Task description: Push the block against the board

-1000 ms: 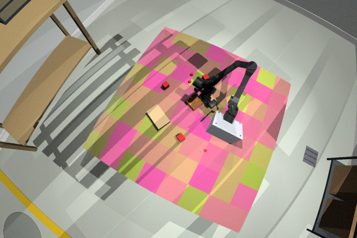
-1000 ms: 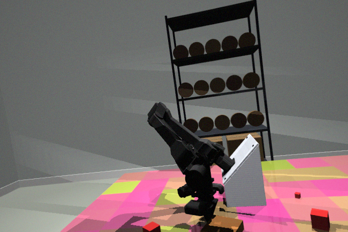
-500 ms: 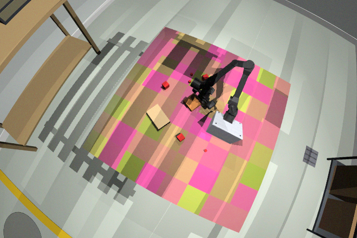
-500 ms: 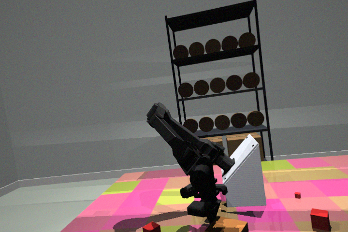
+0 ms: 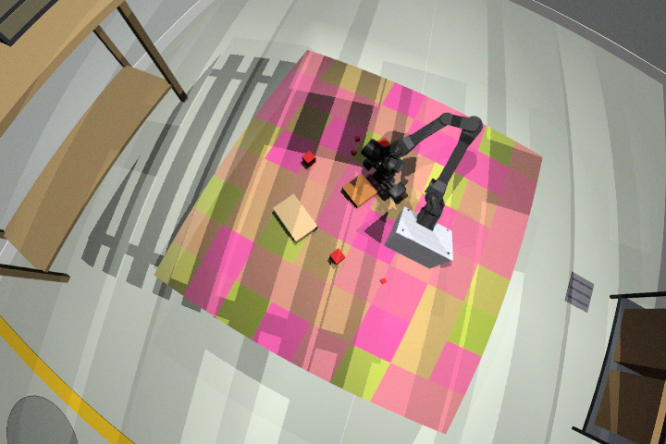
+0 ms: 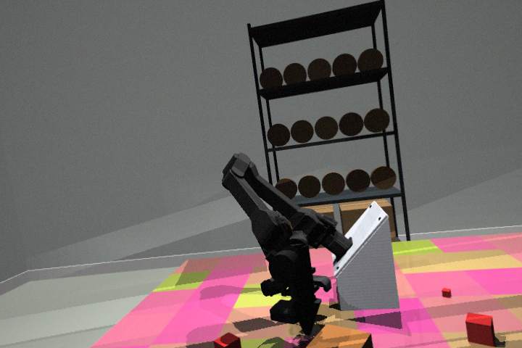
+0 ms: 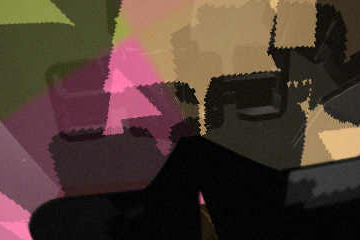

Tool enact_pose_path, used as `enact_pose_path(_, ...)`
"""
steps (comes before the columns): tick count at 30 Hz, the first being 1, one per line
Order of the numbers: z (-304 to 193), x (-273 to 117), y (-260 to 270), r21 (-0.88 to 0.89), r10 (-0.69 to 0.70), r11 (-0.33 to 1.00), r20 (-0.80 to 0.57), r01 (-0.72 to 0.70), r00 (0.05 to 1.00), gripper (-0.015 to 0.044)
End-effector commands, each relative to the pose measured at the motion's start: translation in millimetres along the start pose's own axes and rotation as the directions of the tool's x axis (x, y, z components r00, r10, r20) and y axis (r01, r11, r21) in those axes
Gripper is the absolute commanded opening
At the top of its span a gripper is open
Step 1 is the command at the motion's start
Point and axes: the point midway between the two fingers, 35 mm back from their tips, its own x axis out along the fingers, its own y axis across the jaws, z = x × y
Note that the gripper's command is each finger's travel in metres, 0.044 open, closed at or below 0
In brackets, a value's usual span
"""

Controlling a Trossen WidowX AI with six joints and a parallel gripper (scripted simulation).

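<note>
The orange square block (image 5: 359, 191) (image 6: 340, 337) lies flat near the middle of the cloth. The pale tan board (image 5: 295, 218) lies flat to its lower left in the top view, with a clear gap between them; it is not visible in the exterior view. My gripper (image 6: 308, 331) (image 7: 190, 145) is shut and empty, pointing down close beside the block on the side away from the board. Whether the tips touch the block I cannot tell. A sliver of orange (image 7: 207, 221) shows between the dark fingers low in the wrist view.
Red cubes stand around: one (image 5: 308, 159) above the board, one (image 5: 336, 256) (image 6: 480, 328) below right of it, a tiny one (image 5: 383, 280) (image 6: 446, 292) farther right, and several near the arm. The arm's pale wedge base (image 5: 420, 243) (image 6: 368, 266) stands right of the block.
</note>
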Motion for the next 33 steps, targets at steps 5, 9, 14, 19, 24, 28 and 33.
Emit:
enact_pose_path(5, 11.9, 0.4, -3.0, -0.009, -0.004, 1.0, -0.001, 0.004, 1.0, 0.0)
enact_pose_path(9, 18.4, 0.4, -3.7, -0.01, -0.003, 1.0, 0.001, 0.003, 1.0, 0.0)
enact_pose_path(14, 16.4, -15.2, 0.1, -0.002, -0.001, 1.0, 0.0, 0.001, 1.0, 0.0)
enact_pose_path(19, 17.9, -54.8, -0.7, -0.009, -0.003, 1.0, 0.0, 0.003, 1.0, 0.0)
enact_pose_path(24, 14.0, -50.7, 0.6, -0.034, 0.002, 0.999, -0.009, -0.002, 1.0, 0.0)
enact_pose_path(28, 3.4, -51.1, -1.0, -0.164, 0.0, 0.986, -0.015, -0.002, 1.0, 0.0)
enact_pose_path(33, -10.1, -51.7, -3.8, -0.329, -0.003, 0.944, -0.021, -0.004, 1.0, 0.0)
